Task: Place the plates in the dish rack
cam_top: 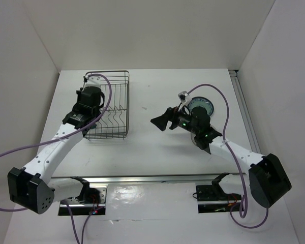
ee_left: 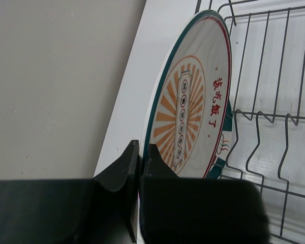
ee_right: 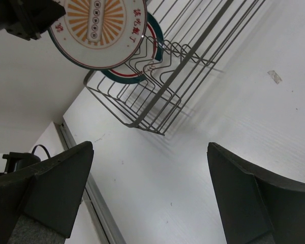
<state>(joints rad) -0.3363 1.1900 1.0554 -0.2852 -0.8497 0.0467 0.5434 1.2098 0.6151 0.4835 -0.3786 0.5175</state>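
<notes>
My left gripper (ee_left: 141, 148) is shut on the rim of the white plate with the orange sunburst centre (ee_left: 190, 107), holding it on edge at the left side of the dark wire dish rack (ee_left: 274, 127). A teal-rimmed plate (ee_right: 142, 71) stands in the rack behind it. In the top view the left gripper (cam_top: 93, 104) hangs over the rack (cam_top: 117, 96) and hides both plates. My right gripper (cam_top: 161, 121) is open and empty over bare table. The patterned teal-blue plate (cam_top: 202, 105) lies flat behind the right arm. The grey-beige plate shows partly under the right arm.
White walls close in the table on the left, back and right. A metal rail (cam_top: 244, 109) runs along the right edge. Purple cables loop over both arms. The right wrist view shows the rack (ee_right: 193, 66) and sunburst plate (ee_right: 99, 30) across bare table.
</notes>
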